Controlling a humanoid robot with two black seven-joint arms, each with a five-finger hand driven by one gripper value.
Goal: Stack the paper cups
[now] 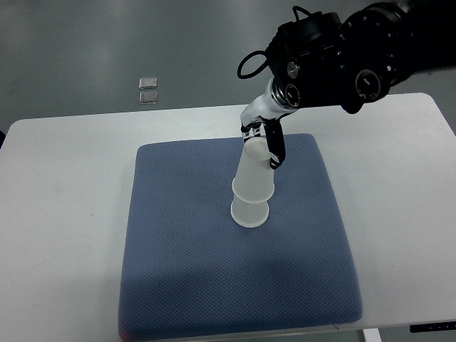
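Top view shows the right hand point(262, 142) reaching in from the right side on a black arm point(349, 60). Its fingers point(275, 146) are closed around the upper end of a white paper cup point(254, 171), which is upside down. Just below the hand, this cup sits over a second cup point(250, 211), and the two make a small stack that leans a little toward the hand. The stack stands on a blue mat point(185, 271), which lies on a white table point(64, 235). Far to the left of the hand, on the grey floor point(107, 43), two small pale squares point(148, 90) lie close together.
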